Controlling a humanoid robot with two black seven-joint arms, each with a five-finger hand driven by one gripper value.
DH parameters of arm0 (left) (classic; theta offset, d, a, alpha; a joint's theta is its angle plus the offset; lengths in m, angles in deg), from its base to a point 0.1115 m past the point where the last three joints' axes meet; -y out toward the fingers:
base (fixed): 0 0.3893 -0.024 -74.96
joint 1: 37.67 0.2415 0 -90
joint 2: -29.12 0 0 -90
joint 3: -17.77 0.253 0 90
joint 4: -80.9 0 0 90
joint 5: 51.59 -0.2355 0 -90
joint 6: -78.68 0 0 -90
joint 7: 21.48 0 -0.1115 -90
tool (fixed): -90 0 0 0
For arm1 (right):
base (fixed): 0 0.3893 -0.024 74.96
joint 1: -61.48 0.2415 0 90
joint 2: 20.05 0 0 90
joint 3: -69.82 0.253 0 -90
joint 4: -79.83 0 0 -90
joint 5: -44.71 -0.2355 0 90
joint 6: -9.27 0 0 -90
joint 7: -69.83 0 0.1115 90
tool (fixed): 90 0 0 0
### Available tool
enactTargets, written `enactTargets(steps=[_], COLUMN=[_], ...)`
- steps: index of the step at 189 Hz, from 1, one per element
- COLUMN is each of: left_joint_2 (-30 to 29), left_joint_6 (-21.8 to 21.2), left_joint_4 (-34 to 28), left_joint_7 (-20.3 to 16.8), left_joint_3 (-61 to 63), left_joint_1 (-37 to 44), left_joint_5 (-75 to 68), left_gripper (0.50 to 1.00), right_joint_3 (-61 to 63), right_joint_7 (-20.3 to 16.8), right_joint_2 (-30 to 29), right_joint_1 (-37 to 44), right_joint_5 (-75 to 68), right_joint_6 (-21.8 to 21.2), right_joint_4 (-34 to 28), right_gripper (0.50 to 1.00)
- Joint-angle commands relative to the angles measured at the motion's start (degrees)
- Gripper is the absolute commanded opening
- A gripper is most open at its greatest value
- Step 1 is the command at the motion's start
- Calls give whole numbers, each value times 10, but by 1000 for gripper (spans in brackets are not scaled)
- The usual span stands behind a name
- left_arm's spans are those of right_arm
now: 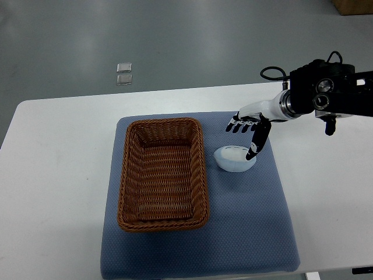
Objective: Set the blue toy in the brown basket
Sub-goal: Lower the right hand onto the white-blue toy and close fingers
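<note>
Seen steeply from above: a white desk (52, 175) carrying a blue-grey mat (250, 233) spread across its middle. On the mat's left half, a brown basket (163, 174), woven, rectangular, long side running from twelve to six o'clock, nothing visible inside. Just beside the basket's upper right corner, at about three o'clock from it, a pale blue toy (233, 160), rounded and bowl-like, resting on the mat, close to the basket rim but apart from it.

Coming in from the picture's right edge, a black arm housing with a white wrist, ending in the right hand (249, 129). Hand held above the mat at roughly one o'clock from the toy, fingers (238, 125) spread and pointing down and leftward, grasping nothing. Thumb (256, 143) reaching down toward the toy's right rim, tip overlapping it in this view; whether touching or merely hovering, cannot tell.

Beyond the desk's far edge, at about eleven o'clock from the basket, two small clear square objects (124, 73) lying on the grey floor (204, 41), one just below the other. At the top right corner, a sliver of a brown box (353, 6).
</note>
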Motion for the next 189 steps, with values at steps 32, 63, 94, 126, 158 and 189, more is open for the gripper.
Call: enactTargets(steps=[32,63,94,126,158,189], left_joint_2=[0,0,0,0,0,0], left_joint_6=[0,0,0,0,-1,-1], left_joint_4=[-1,-1,-2,-1,-1,-2], left_joint_7=[0,0,0,0,1,0], left_joint_3=[1,2,2,2,2,2], left_joint_1=[0,0,0,0,0,0], left_joint_5=[0,0,0,0,0,0], left_gripper=[1000,1000,1000,1000,1000,1000], right_joint_3=[13,15,15,16,15,16], right_joint_7=[11,14,18,19,29,37], right_joint_2=[-40,-64,-70,-78,-78,-70], right_joint_1=[-45,-68,-82,-87,-91,-87], right_joint_5=[42,74,88,93,112,124], right_joint_6=[4,17,16,16,15,10], right_joint_4=[41,74,82,88,90,90], right_gripper=[905,903,901,860,588,500])
